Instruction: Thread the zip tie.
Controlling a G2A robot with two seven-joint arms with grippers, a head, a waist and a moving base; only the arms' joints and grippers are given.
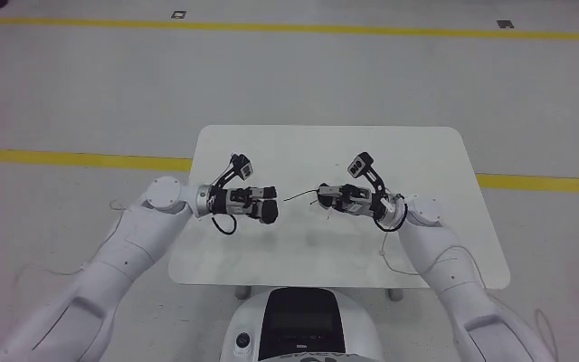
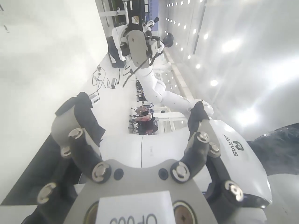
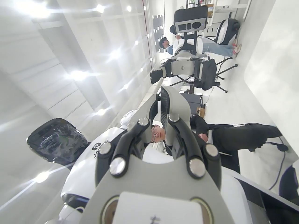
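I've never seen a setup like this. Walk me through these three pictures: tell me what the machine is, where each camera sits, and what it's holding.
This is a robot with two arms working over a white table. The top view looks down from a camera above the arms: the left arm and the right arm point toward each other above the table. The other two pictures come from cameras on the wrists, each looking out along its own jaws. The left arm's jaws stand wide open, holding nothing. The right arm's jaws are closed, and in the top view a thin black zip tie sticks out from them toward the left arm.
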